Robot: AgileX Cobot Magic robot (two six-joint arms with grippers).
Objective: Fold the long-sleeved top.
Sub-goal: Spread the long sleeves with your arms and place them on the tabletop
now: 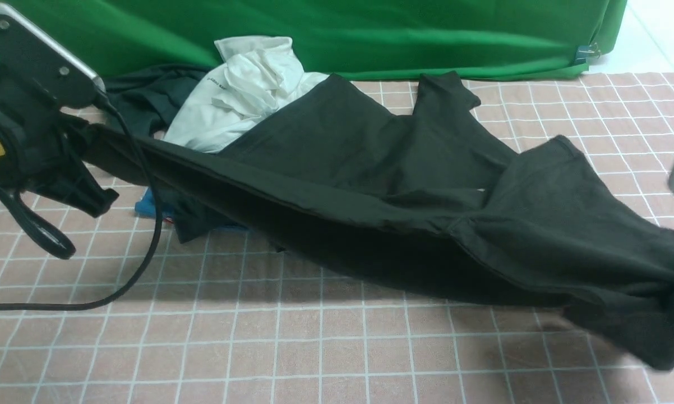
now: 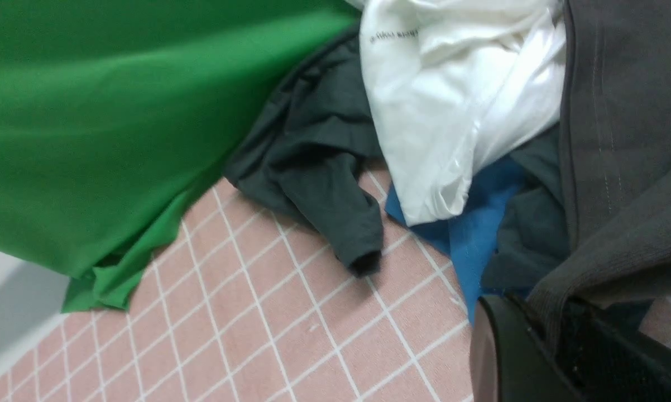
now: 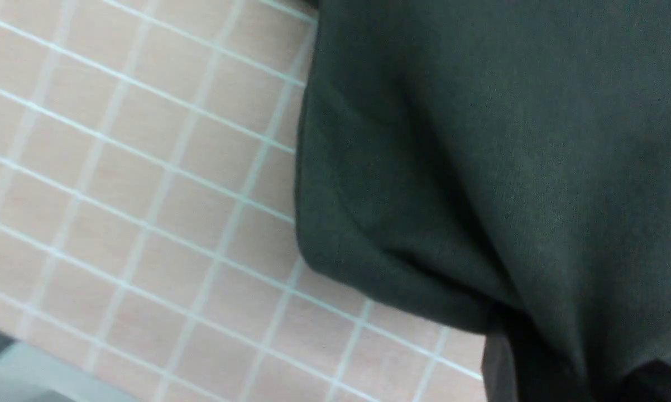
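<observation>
Where the top (image 1: pixel 370 185) hangs stretched across the checked table (image 1: pixel 258 348), one end rises to the left gripper (image 2: pixel 547 329), whose jaws are clamped on the ribbed hem. The other end bunches at the right edge of the front view, lifted off the table with shadow beneath it. The right gripper (image 3: pixel 578 371) is closed, and the black cloth gathers to a pinch between its jaws, though the fingers themselves barely show.

Four pieces of cloth are on the table: the one top, one white shirt (image 1: pixel 241 95), one dark grey tee (image 1: pixel 146 98) and one blue cloth (image 1: pixel 144 206). The last three lie in a heap at the far left, against the green backdrop (image 1: pixel 370 33). The top's raised edge crosses in front of that heap, covering the shirt's near side and most of the blue cloth. A black cable (image 1: pixel 45 307) hangs in a loop from the left arm, passing in front of the top's left end.
</observation>
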